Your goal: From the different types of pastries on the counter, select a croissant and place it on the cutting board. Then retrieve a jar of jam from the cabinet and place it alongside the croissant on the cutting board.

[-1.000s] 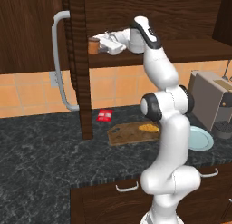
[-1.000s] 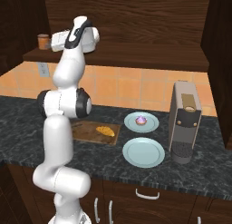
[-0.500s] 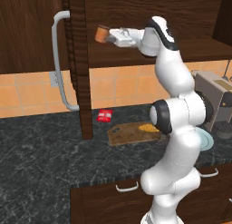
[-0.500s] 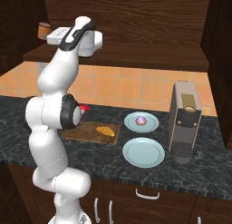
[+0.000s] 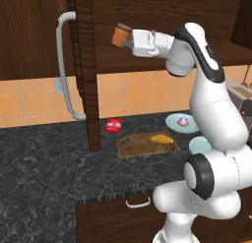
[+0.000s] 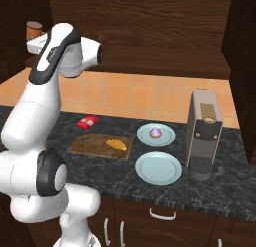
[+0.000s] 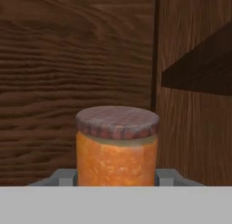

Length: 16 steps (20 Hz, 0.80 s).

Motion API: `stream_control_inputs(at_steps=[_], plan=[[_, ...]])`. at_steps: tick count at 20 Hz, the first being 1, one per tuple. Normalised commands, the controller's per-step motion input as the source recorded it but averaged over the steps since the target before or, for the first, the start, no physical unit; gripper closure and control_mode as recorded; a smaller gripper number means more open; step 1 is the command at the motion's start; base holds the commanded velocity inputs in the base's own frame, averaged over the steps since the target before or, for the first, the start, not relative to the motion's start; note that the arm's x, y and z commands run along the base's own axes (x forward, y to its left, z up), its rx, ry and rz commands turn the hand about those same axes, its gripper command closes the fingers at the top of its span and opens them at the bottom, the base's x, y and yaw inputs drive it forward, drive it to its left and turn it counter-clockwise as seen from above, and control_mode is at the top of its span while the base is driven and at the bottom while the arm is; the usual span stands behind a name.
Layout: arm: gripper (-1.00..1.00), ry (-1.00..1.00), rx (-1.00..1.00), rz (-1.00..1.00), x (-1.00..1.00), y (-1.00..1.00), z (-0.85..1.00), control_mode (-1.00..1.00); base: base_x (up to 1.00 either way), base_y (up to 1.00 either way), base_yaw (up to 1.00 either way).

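Two pale plates [image 6: 158, 167] sit on the black counter [image 6: 225, 166] beside the cutting board [image 6: 90, 146] bearing the croissant [image 6: 116, 144]; gripper [image 5: 127, 39] clamps the jar of jam [image 7: 116, 146] near the cabinet [image 5: 83, 70].

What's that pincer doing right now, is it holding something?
Pincer: closed on the jar of jam, one finger at each side of it, lifted up by the cabinet.
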Motion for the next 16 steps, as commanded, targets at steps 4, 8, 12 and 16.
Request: stream_control_inputs(at_steps=[4, 8, 12, 16], plan=[[1.00, 0.00, 0.00, -0.37, -1.00, -0.52, -0.04, -1.00, 0.00, 0.00, 0.00], [1.00, 0.00, 0.00, -0.35, -1.00, -0.49, -0.03, -1.00, 0.00, 0.00, 0.00], [1.00, 0.00, 0.00, -0.34, -1.00, -0.38, -0.27, -1.00, 0.00, 0.00, 0.00], [1.00, 0.04, 0.00, -0.35, -1.00, -0.37, -0.22, -1.00, 0.00, 0.00, 0.00]])
